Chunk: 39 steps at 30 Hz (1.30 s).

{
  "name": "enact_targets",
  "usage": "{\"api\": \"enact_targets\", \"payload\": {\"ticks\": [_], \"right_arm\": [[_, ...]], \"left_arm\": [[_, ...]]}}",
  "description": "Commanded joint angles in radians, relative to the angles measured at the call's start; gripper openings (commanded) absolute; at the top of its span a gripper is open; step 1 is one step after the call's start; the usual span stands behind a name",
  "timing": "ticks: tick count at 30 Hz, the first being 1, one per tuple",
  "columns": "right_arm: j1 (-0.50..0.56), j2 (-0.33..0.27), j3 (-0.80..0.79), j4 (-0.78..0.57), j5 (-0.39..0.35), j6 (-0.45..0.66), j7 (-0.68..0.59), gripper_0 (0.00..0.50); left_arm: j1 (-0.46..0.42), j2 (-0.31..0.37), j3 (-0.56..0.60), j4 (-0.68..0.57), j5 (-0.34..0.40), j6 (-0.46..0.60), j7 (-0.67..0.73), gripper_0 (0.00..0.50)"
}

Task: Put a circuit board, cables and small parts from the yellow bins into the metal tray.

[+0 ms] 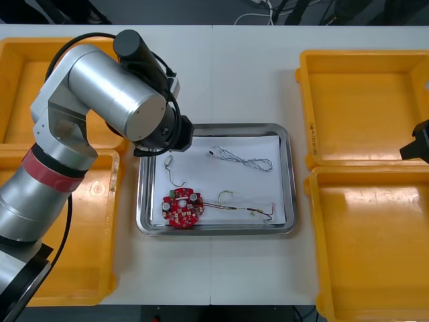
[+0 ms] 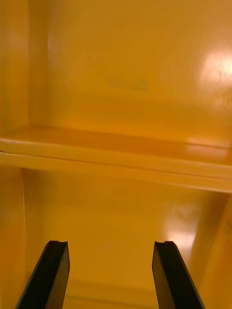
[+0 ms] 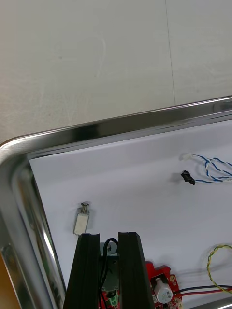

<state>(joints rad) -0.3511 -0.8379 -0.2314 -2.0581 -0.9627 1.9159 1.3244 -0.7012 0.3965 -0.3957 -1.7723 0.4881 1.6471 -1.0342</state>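
The left gripper (image 3: pixel 108 237) hung at the far left corner of the metal tray (image 3: pixel 121 128), pinching a small metal part with black wires (image 3: pixel 102 260). The right gripper (image 2: pixel 111 246) stood wide over yellow bins (image 2: pixel 116 154) beside the tray.

Silver left arm (image 1: pixel 110 94), black end effector (image 3: pixel 109 237)

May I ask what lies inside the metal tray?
Circuit board, blue and white cable, red and yellow cable, small metal part, metal part with black wires in left gripper; the arm hides a far corner.
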Motion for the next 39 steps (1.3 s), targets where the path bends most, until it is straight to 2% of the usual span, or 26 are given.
{"api": "enact_targets", "payload": {"ticks": [1,6,13,18,24,26,28,29,31,33,39], "right_arm": [[0.083,-0.046,-0.042,-0.066,-0.005,0.004,-0.117,0.5],[0.135,-0.044,-0.042,-0.099,-0.002,0.004,-0.182,0.5],[0.187,-0.046,-0.042,-0.099,0.004,0.004,-0.189,0.5],[0.225,-0.044,-0.042,-0.1,0.035,0.004,-0.183,0.5],[0.231,-0.043,-0.028,-0.099,0.058,-0.005,-0.182,0.5],[0.231,-0.043,-0.022,-0.099,0.064,-0.02,-0.186,0.5],[0.231,-0.036,-0.019,-0.099,0.078,-0.041,-0.188,0.5],[0.231,-0.035,-0.017,-0.099,0.082,-0.048,-0.188,0.5],[0.231,-0.026,-0.017,-0.099,0.105,-0.071,-0.186,0.5],[0.231,-0.018,-0.017,-0.099,0.119,-0.086,-0.188,0.5],[0.231,0.014,-0.008,-0.085,0.148,-0.136,-0.185,0.5]], "left_arm": [[-0.023,-0.035,-0.042,0.039,-0.02,-0.053,0.068,0.005],[-0.023,-0.039,-0.068,0.071,-0.023,-0.093,0.069,0.007],[-0.023,-0.039,-0.103,0.102,-0.019,-0.122,0.076,0.03],[-0.023,-0.039,-0.115,0.122,-0.019,-0.136,0.077,0.039],[-0.021,-0.039,-0.118,0.126,-0.017,-0.136,0.077,0.058],[-0.021,-0.039,-0.118,0.126,-0.017,-0.136,0.079,0.104],[-0.021,-0.039,-0.118,0.126,-0.017,-0.136,0.082,0.257],[-0.021,-0.039,-0.118,0.126,-0.017,-0.136,0.083,0.296],[-0.021,-0.039,-0.118,0.126,-0.019,-0.136,0.088,0.424],[-0.021,-0.039,-0.118,0.126,-0.019,-0.136,0.091,0.5],[-0.021,-0.039,-0.118,0.126,-0.02,-0.144,0.1,0.5]]}}
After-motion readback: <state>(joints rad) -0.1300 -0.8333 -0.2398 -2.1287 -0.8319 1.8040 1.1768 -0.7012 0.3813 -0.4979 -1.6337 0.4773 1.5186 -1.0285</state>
